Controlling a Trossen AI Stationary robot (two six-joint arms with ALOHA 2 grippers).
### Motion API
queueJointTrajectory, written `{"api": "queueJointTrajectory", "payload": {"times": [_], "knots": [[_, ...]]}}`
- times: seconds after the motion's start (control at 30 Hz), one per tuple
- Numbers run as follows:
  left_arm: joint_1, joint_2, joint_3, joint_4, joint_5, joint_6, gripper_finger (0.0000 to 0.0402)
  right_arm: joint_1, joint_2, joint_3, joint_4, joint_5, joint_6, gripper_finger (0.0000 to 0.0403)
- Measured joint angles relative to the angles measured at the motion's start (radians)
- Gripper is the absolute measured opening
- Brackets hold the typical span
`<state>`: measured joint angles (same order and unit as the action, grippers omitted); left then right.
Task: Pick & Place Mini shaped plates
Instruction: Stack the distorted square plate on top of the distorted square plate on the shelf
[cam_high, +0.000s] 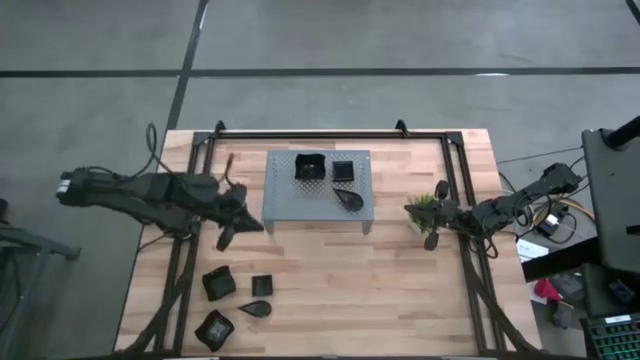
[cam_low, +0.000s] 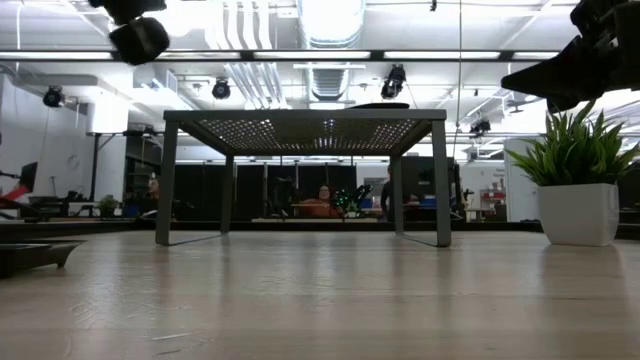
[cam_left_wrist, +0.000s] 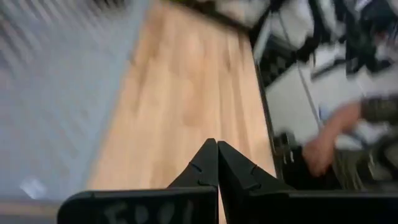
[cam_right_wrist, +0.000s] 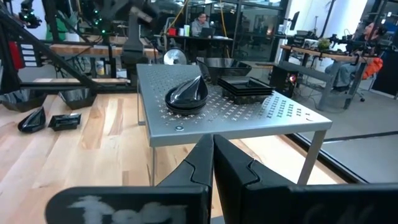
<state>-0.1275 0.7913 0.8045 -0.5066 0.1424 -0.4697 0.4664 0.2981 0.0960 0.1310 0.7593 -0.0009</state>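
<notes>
**Both hands empty, four dishes still on the worktop**

Nearest the low camera is bare wooden worktop (cam_low: 320, 300), with a dark dish edge just showing at its left margin. From above, going left to right: the left arm reaches in over the left side of the worktop, and the left hand (cam_high: 226, 236) hangs with its fingers pressed together, holding nothing; its own wrist view shows the two fingertips meeting over bare wood. Below it, near the front left corner, four mini shaped plates lie loose: a square dish (cam_high: 219, 284), a smaller square one (cam_high: 262, 285), a leaf-shaped dish (cam_high: 256, 309) and a larger square dish (cam_high: 215, 327) at the front edge. In the middle stands the grey perforated rack (cam_high: 285, 205), which already carries three more: a deep square dish (cam_high: 308, 167), a flat square stack (cam_high: 343, 171) and a teardrop dish (cam_high: 348, 200). To the right, beside the small potted plant (cam_high: 424, 208), the right hand (cam_high: 432, 240) is also closed and empty, facing the rack.

I'd judge this a moment between placements: part of the set is on the rack, and no dish is in hand. The next move looks like the left arm's, since the loose dishes lie on its side. It would need to open its fingers, swing toward the front corner, come down over a rim and pinch it cleanly; the shallow leaf shape offers little edge to grip.
</notes>
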Motion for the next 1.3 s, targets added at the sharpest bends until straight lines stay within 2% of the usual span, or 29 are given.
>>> {"api": "queueJointTrajectory", "payload": {"times": [0.1,0.27,0.37,0.53,0.67,0.83,1.13,1.3], "knots": [[-0.083,0.012,-0.005,-0.031,-0.016,-0.033,0.0000,0.000,-0.001,0.000,0.000,0.000,0.000,0.0009],[-0.239,0.039,-0.007,-0.256,-0.115,-0.210,0.0000,0.000,0.002,0.001,0.000,0.000,0.000,0.0008],[-0.315,0.075,-0.009,-0.321,-0.153,-0.304,0.0000,0.000,0.005,0.001,0.000,0.000,0.000,0.0008],[-0.408,0.157,-0.012,-0.437,-0.160,-0.392,0.0000,0.000,0.007,0.001,0.000,0.000,0.000,0.0008],[-0.437,0.217,-0.020,-0.499,-0.133,-0.474,0.0000,0.000,0.007,0.001,0.000,0.000,0.000,0.0008],[-0.446,0.277,-0.026,-0.536,-0.071,-0.506,0.0005,0.000,0.007,0.001,0.000,0.000,0.000,0.0008],[-0.462,0.344,-0.064,-0.541,-0.067,-0.598,0.0095,0.000,0.007,0.001,0.000,0.000,0.000,0.0008],[-0.497,0.358,-0.115,-0.538,-0.025,-0.610,0.0116,0.000,0.007,0.001,0.000,0.000,0.000,0.0008]]}}
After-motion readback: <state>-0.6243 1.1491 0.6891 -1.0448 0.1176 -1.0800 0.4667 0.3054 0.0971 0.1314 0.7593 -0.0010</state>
